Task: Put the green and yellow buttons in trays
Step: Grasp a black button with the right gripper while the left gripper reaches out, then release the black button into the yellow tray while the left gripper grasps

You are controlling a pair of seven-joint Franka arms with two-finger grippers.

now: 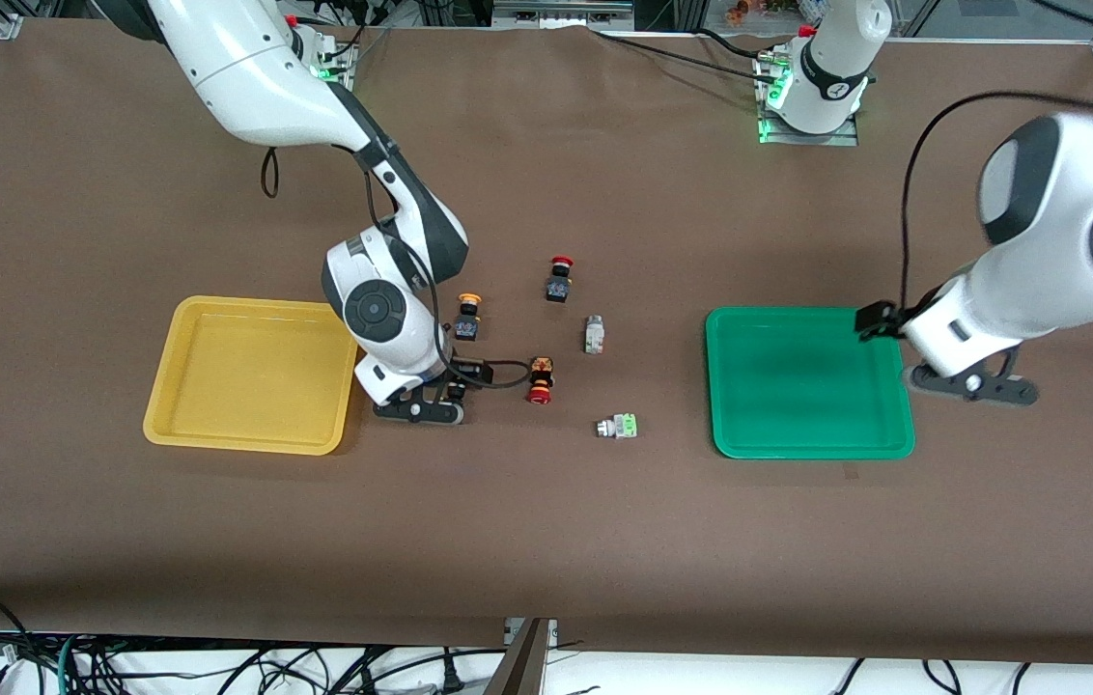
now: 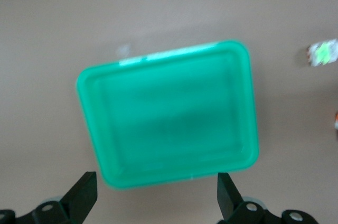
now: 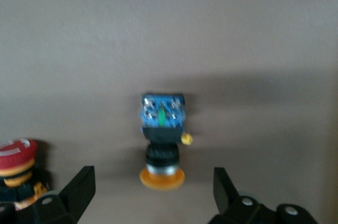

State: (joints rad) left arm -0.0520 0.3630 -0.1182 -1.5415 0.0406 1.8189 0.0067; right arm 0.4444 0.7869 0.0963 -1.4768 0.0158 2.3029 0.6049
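One yellow-capped button [image 1: 467, 317] lies beside my right gripper [image 1: 416, 410], which hangs open between the yellow tray [image 1: 170, 425] and the buttons. In the right wrist view another yellow button [image 3: 162, 139] lies with its orange cap toward my open right gripper [image 3: 153, 182]. Two yellow buttons show in all. Two whitish-grey buttons with green parts lie mid-table, one [image 1: 594, 334] farther from the front camera than the other [image 1: 617, 426]. My left gripper [image 1: 971, 384] is open and empty beside the green tray [image 1: 894, 444], at the left arm's end. In the left wrist view the green tray [image 2: 90, 129] lies ahead of my open left gripper [image 2: 156, 184].
Two red-capped black switches sit among the buttons, both on their sides [image 1: 540, 379]; one also shows in the right wrist view [image 3: 16, 160]. One greenish button shows in the left wrist view [image 2: 322, 53]. Both trays hold nothing.
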